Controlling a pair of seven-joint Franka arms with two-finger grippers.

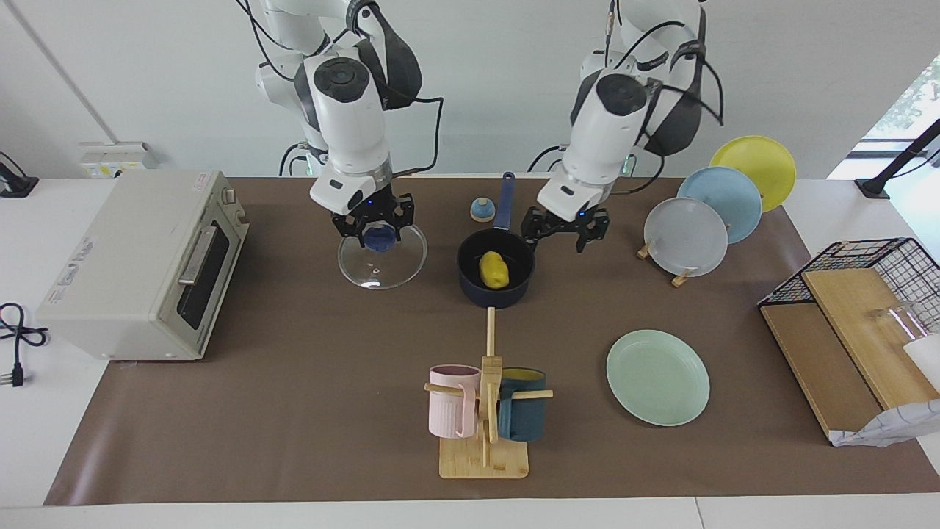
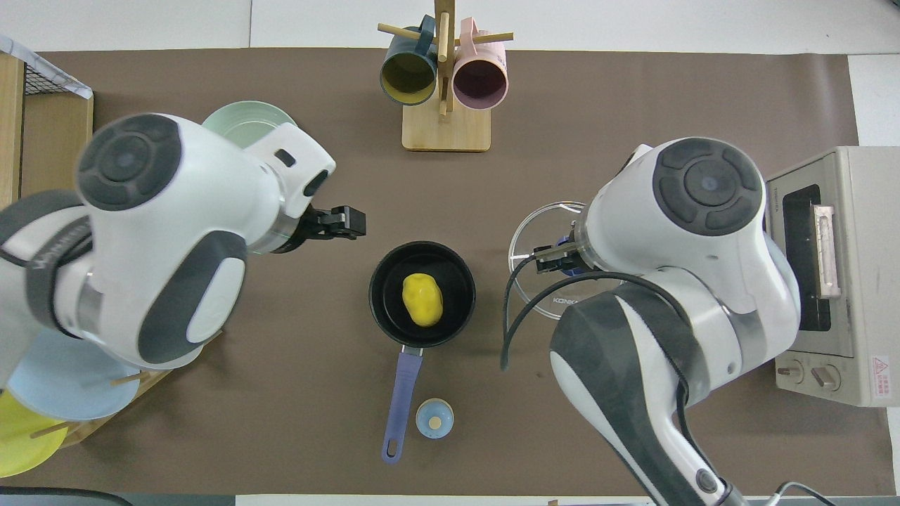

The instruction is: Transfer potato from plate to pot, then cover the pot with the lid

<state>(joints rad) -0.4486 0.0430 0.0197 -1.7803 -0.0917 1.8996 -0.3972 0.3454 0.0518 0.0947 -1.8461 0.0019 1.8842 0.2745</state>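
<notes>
The right gripper (image 1: 373, 234) sits clamped around the blue knob of the lid (image 1: 382, 266), toward the right arm's end near the robots' edge. The potato (image 1: 494, 270) already lies in the pot (image 1: 496, 268) mid-table; the plate (image 1: 657, 377) is bare. The left gripper (image 1: 565, 229) hangs beside the pot, fingers spread and holding nothing. Covering is in hand: keeping the lid level and centring it over the pot's rim looks like the next need.

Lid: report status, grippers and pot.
Right gripper at the lid knob, lid in the air beside the pot. Left gripper beside pot. Potato in pot, uncovered.
</notes>
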